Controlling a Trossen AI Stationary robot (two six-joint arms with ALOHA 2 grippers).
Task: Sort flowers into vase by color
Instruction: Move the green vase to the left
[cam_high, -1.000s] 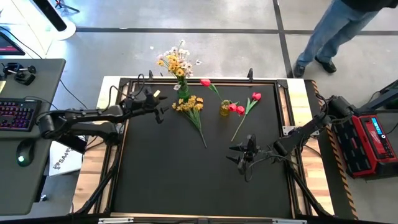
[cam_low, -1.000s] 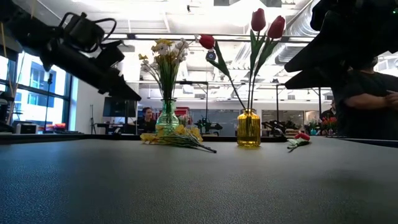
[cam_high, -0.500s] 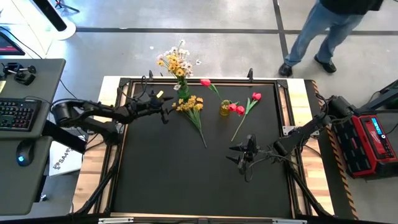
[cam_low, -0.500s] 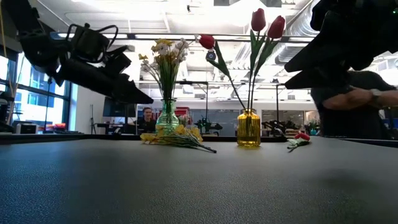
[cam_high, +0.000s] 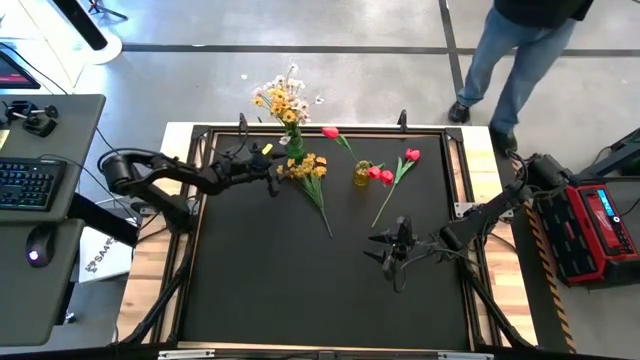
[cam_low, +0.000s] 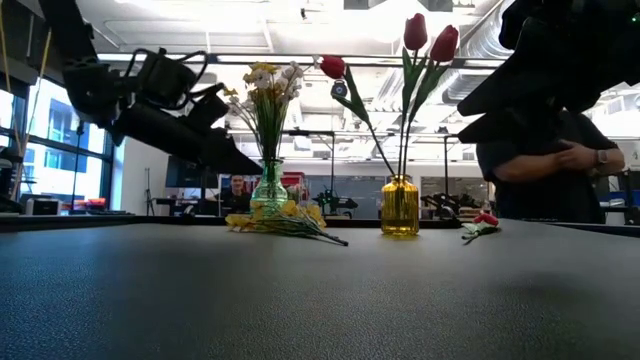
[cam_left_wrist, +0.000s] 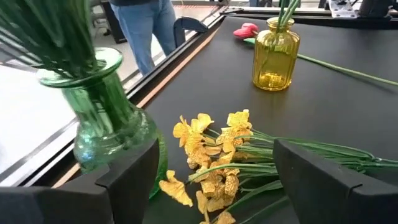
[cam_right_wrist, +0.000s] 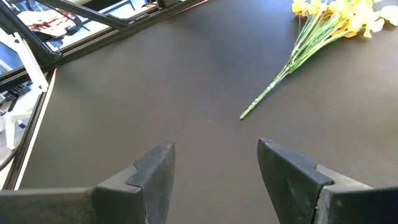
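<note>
The left gripper (cam_left_wrist: 214, 177) hangs with fingers spread and empty, the yellow bunch (cam_left_wrist: 208, 163) lying just ahead between them and the green vase (cam_left_wrist: 106, 121) beside one finger. The right gripper (cam_right_wrist: 214, 171) waits open over the bare mat (cam_right_wrist: 155, 93).

Yellow daffodil bunch (cam_high: 308, 175) flat on mat (red tulip (cam_high: 398, 172) likewise)

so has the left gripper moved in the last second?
Yes. In the high view the left gripper has travelled rightward toward the green vase, and now hangs by the yellow bunch lying on the mat, fingers open.
</note>
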